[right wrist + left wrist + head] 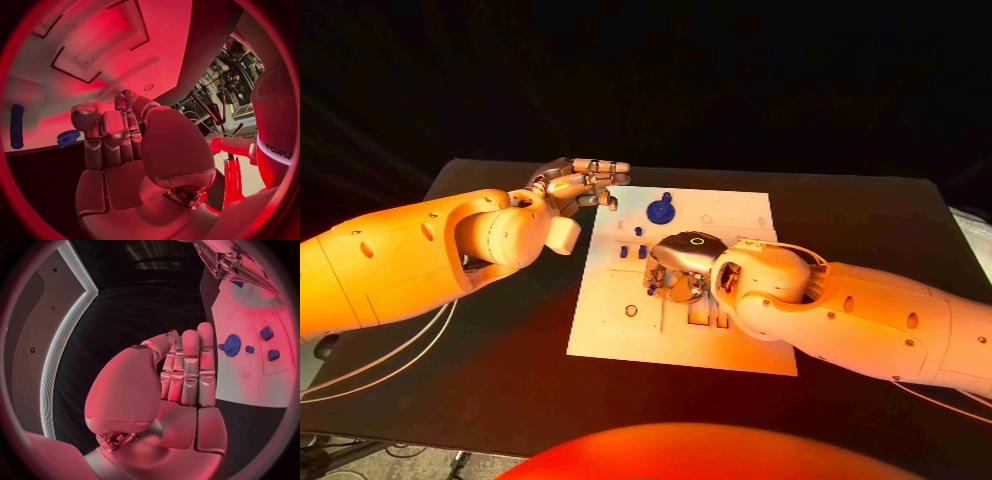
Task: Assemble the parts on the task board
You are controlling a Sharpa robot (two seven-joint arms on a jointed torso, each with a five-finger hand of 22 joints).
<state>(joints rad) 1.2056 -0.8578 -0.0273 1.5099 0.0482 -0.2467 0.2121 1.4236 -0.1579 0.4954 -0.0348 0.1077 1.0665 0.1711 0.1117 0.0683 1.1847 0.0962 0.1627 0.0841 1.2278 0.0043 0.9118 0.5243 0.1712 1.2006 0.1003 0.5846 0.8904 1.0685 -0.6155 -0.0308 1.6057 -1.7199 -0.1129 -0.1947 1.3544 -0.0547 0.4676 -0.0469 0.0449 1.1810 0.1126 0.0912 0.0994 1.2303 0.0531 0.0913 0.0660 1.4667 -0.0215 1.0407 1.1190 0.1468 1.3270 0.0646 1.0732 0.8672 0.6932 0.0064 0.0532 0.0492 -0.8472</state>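
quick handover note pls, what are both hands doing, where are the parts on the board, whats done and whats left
Left hand: hovers at the far left corner of the task board, fingers straight and together, holding nothing.
Right hand: low over the board's middle, fingers curled; whether it holds a part cannot be told.
Parts: blue gear on the board's far side, small blue pieces along the left side beside the right hand.
Done: cannot tell which parts are seated.
Left: check under the right hand, then assemble the loose pieces.
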